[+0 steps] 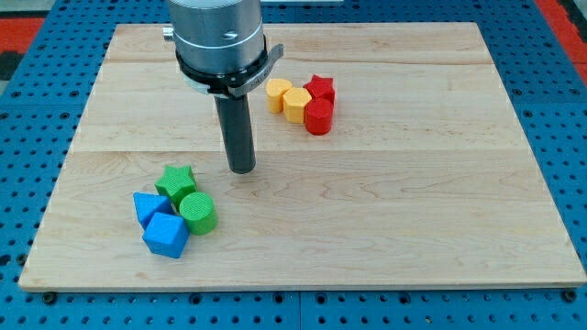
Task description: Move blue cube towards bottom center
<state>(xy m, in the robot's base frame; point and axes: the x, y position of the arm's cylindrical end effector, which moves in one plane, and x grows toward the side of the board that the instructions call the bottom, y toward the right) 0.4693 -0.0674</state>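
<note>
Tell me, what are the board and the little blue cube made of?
The board looks like pale, smooth wood: grain lines and plank seams run across it. The blue cube looks like matte plastic, evenly coloured with no grain, though that is a guess. My tip rests above and to its right, not touching.

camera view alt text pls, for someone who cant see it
My tip rests on a wooden board, above-right of a cluster of two blue blocks, a green star and a green cylinder. Yellow blocks and red blocks sit near the view's top.
</note>
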